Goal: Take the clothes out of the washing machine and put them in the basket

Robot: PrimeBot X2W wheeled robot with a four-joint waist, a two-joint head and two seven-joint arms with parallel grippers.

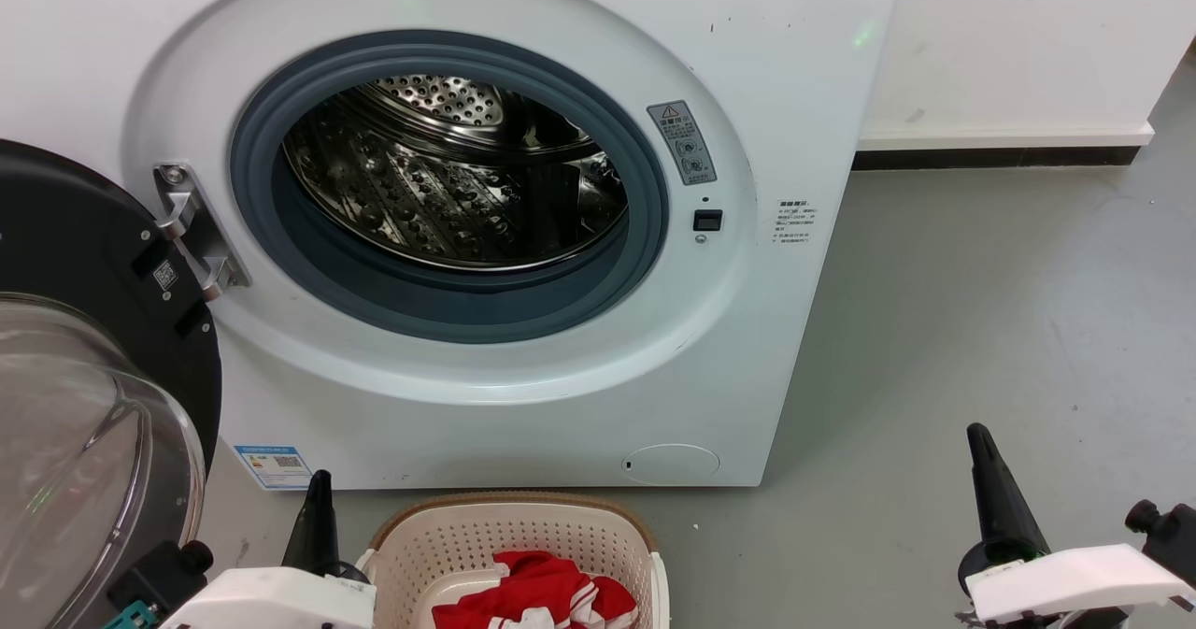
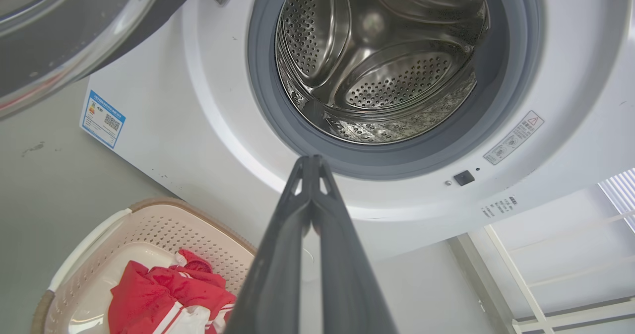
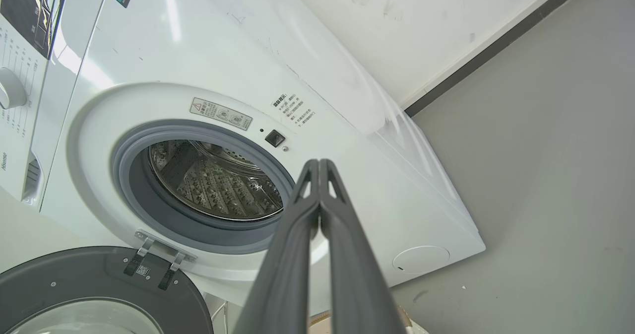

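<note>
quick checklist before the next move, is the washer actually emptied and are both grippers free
1. The drum of the washing machine is empty: ok, bare steel wherever it shows.
2. The clothes are in the basket: ok, a red pile lies inside.
3. The left gripper is free: ok, shut on nothing.
4. The right gripper is free: ok, shut on nothing.
5. The door is out of the way: ok, swung open at the left.
6. Nothing hangs over the basket's near rim: cannot tell, that edge is cut off.
</note>
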